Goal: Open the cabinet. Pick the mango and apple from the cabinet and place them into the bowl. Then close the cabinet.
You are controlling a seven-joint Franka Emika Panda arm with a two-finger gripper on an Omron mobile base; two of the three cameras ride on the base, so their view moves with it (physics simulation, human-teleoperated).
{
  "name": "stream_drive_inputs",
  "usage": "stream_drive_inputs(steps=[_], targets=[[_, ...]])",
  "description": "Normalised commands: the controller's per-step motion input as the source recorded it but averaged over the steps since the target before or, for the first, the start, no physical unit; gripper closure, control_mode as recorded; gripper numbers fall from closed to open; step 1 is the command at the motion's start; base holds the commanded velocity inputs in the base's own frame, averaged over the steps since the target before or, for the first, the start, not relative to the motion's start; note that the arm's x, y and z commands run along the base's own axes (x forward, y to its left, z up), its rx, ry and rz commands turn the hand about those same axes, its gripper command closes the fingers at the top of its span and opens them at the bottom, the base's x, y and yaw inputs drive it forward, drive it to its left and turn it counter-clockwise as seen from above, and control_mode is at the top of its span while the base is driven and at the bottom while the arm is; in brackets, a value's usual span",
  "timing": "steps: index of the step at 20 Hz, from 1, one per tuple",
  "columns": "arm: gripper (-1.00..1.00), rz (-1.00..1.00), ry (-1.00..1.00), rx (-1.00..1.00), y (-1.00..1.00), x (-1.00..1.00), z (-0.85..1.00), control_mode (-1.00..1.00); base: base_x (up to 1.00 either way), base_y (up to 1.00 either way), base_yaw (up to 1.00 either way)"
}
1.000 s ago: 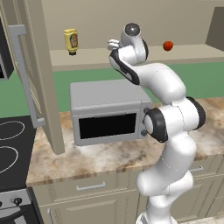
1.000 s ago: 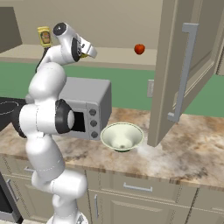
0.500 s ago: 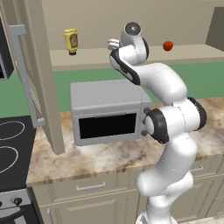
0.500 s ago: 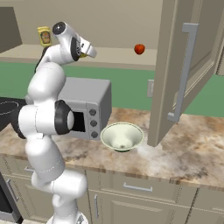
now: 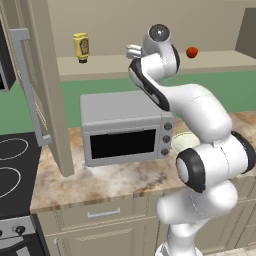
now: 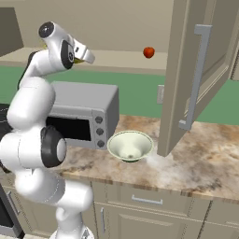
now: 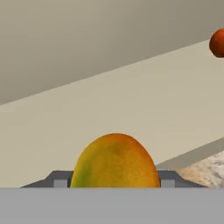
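Inside the open cabinet point(image 6: 196, 79), my hand point(image 7: 114, 183) is clenched around the mango point(image 7: 114, 162) on the shelf, fingers either side of it. The apple point(image 5: 191, 52) waits farther along the same shelf. The pick of the first fruit looks made; next I must lift it clear and carry it down to the bowl point(image 6: 130, 145) on the desk point(image 6: 196, 158).
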Motion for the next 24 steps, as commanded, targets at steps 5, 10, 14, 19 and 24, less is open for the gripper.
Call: stream_drive_inputs(steps=[5, 10, 14, 19, 24], targets=[[1.00, 0.00, -0.13, 0.00, 0.00, -1.00, -0.03, -1.00, 0.00, 0.00, 0.00], [1.00, -0.08, -0.03, 0.05, 0.00, -1.00, -0.03, -1.00, 0.00, 0.00, 0.00], [1.00, -0.20, 0.00, 0.17, -0.14, -1.00, 0.07, -1.00, 0.00, 0.00, 0.00], [1.00, -0.29, 0.09, 0.22, -0.32, -1.00, 0.25, -1.00, 0.00, 0.00, 0.00], [1.00, -0.24, 0.17, 0.19, -0.33, -0.68, 0.26, -1.00, 0.00, 0.00, 0.00]])
